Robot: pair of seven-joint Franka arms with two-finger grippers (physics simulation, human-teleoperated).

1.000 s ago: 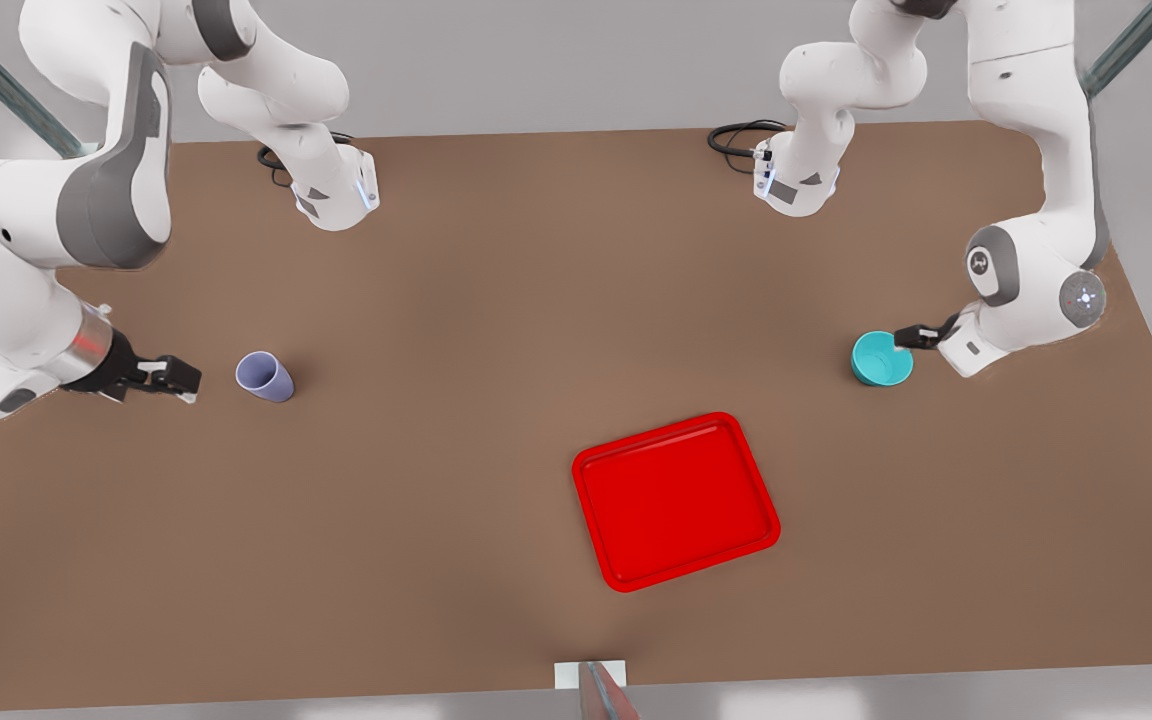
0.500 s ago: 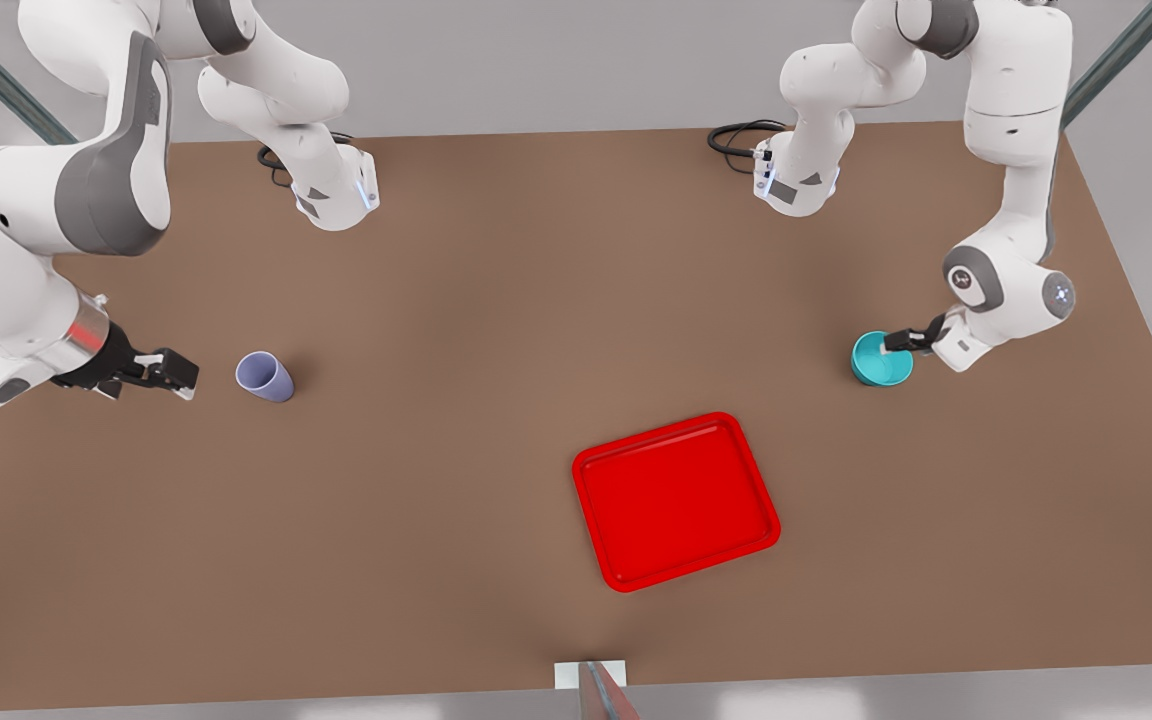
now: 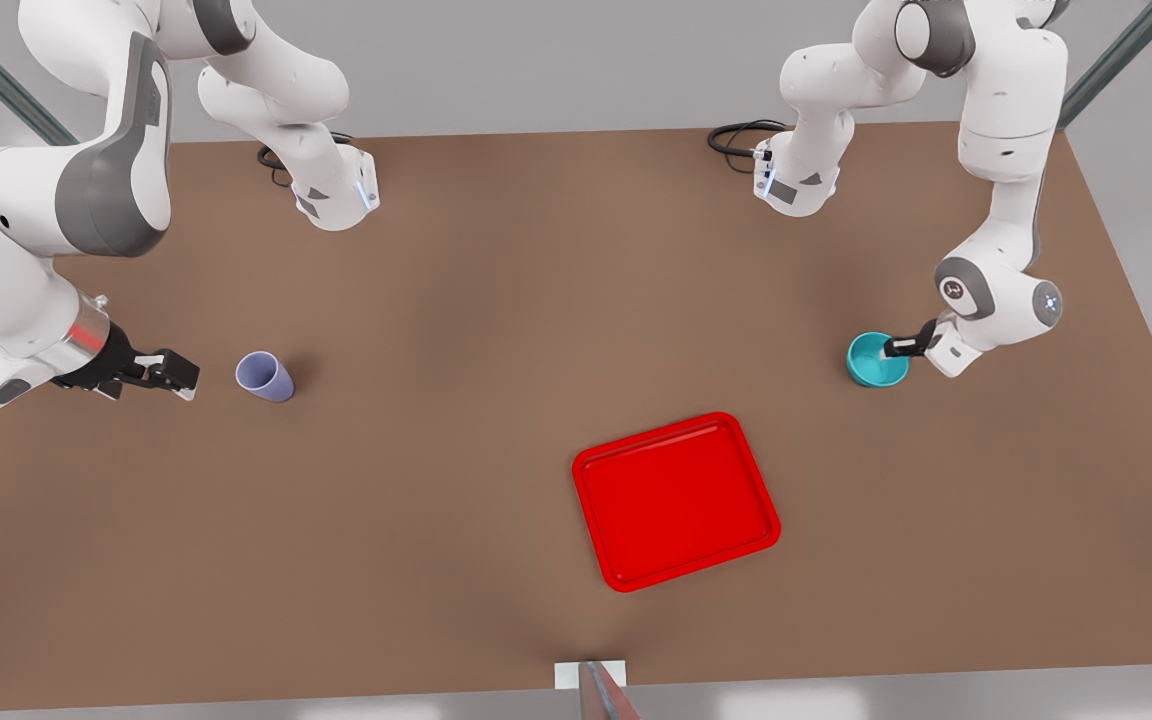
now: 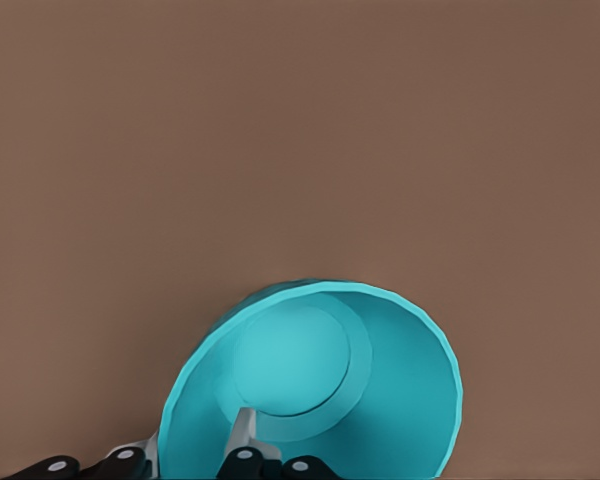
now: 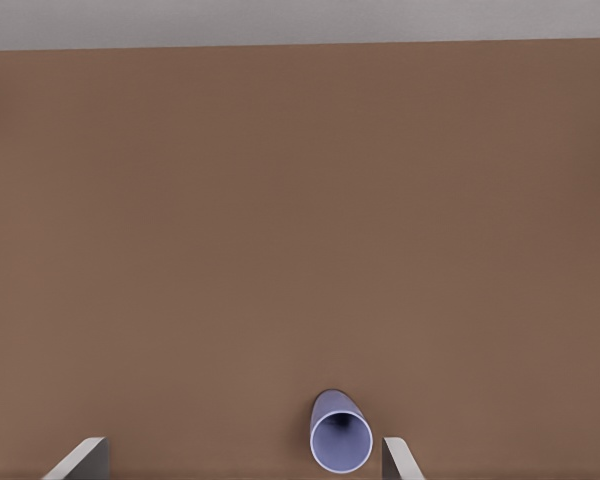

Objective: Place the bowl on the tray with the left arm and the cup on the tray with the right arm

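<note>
The teal bowl [image 3: 874, 364] sits near the front view's right edge of the table. My left gripper [image 3: 892, 347] is shut on its rim, with one finger [image 4: 242, 437] inside the bowl [image 4: 310, 390] and the other outside. The bowl looks tilted in the left wrist view. The lavender cup [image 3: 264, 377] stands upright on the front view's left side. My right gripper [image 3: 180, 380] is open, low over the table and a short gap to the left of the cup [image 5: 340, 443]. The red tray [image 3: 676, 500] lies bare near the table's front edge.
Both arm bases [image 3: 336, 195] [image 3: 796, 180] with black cables stand at the table's far edge. A small white block [image 3: 590, 675] sits at the near edge. Brown table [image 3: 496, 330] stretches open between the cup, bowl and tray.
The left arm's elbow has risen and its wrist drawn inward; the bowl has shifted slightly toward the front view's left with the gripper. The right gripper has barely moved.
</note>
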